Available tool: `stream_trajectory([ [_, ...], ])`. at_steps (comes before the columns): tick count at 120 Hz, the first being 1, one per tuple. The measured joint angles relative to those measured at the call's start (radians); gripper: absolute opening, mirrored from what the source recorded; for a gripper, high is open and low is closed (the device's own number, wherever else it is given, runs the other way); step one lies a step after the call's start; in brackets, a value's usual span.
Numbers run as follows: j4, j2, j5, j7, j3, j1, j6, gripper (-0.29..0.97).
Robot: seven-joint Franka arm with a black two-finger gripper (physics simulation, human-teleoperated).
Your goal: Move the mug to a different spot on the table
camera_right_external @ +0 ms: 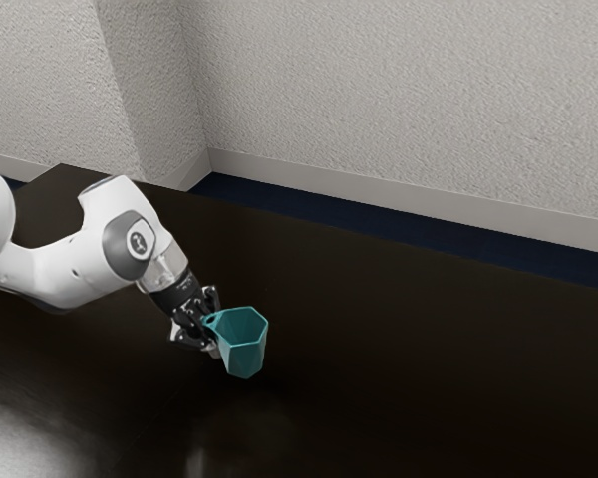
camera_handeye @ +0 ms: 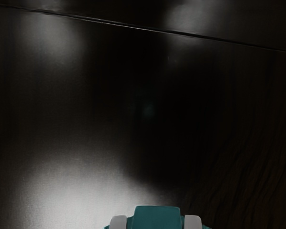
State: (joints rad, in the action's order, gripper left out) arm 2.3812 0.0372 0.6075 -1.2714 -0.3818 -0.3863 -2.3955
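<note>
While your arm [camera_right_external: 70, 264] reaches in from the exterior view's left, low over the dark glossy table [camera_right_external: 429, 349], you can see its end effector [camera_right_external: 205, 328] clenched on the teal mug [camera_right_external: 243, 344], gripping it at the side that faces the arm, up near the rim. You see the mug standing roughly upright with its open mouth upward and its faceted body narrowing toward the base, near the middle of the table and well apart from the far edge. You cannot tell from this angle whether its base touches the table or hangs just above it. In the wrist view a teal part of the mug [camera_handeye: 157, 217] sits squeezed between two pale finger pads [camera_handeye: 117, 223], one touching it on each side. Ahead of the hand the table [camera_handeye: 133, 95] shows soft light patches on its dark wood grain. Behind the table, a dark blue strip of floor [camera_right_external: 379, 221] runs along a pale baseboard [camera_right_external: 429, 202] under a rough white wall [camera_right_external: 379, 90]
</note>
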Motion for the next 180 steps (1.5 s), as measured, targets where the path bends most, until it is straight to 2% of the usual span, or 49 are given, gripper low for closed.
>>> stream_trajectory([
  [27,-0.003,0.0,-0.007,0.049,0.0,0.053,0.021,-0.11],
  [151,-0.028,0.01,-0.036,0.187,0.001,0.143,0.082,-0.09],
  [180,-0.079,0.038,-0.043,0.207,0.001,0.176,0.102,-0.1],
])
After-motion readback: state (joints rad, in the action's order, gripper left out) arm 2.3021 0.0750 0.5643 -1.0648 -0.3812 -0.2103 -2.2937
